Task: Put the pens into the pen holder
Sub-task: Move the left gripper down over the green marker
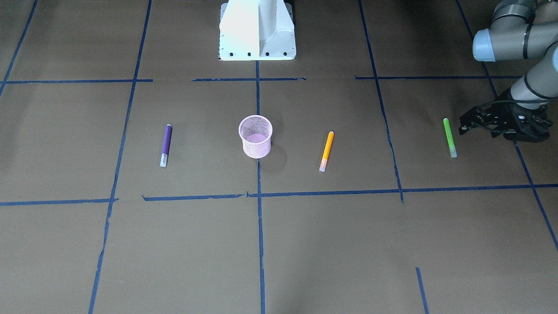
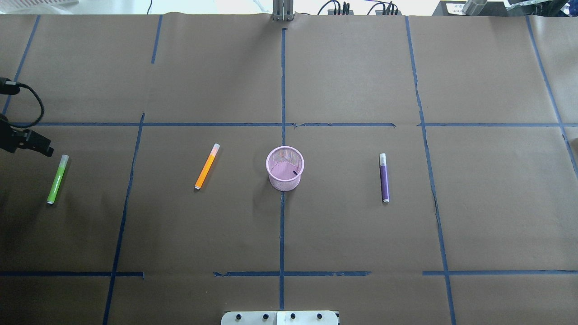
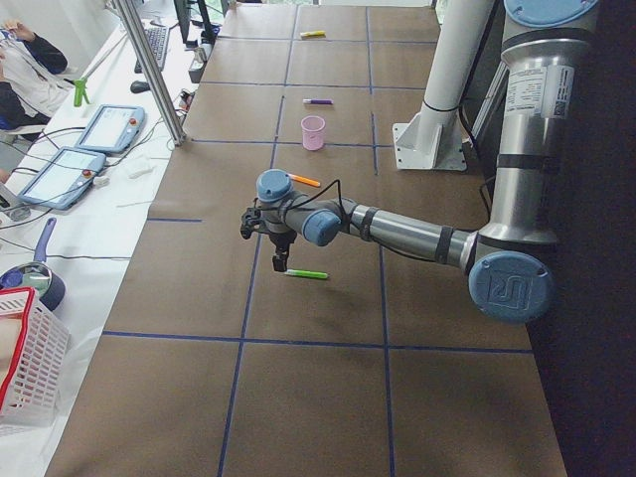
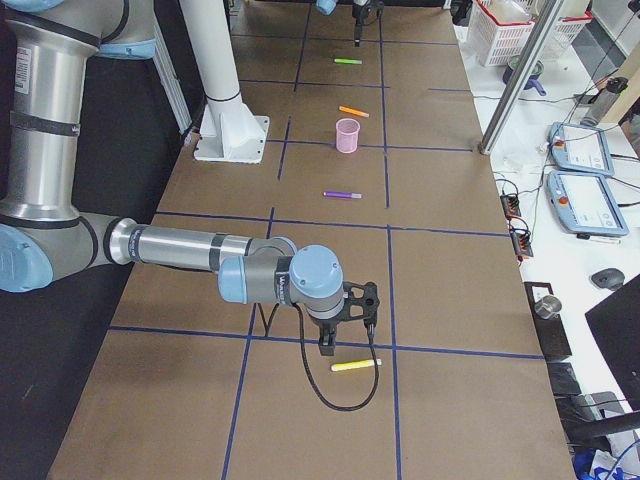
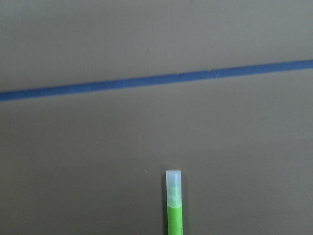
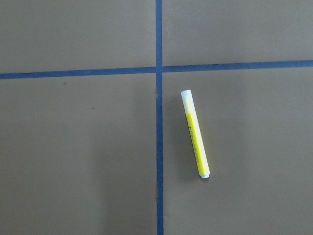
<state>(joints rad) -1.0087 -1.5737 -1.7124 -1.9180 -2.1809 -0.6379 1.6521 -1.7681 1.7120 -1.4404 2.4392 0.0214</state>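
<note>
Though flat — brown paper (image 2: 352,72) (blue tape (image 2: 203,124))

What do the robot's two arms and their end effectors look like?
Both the left arm and the right arm are silver-grey metal tubes with light blue round joint caps. The left arm's upright link carries a white printed label. The left end effector and right end effector are black two-finger units, and a thin black cable loops from each wrist.
</note>
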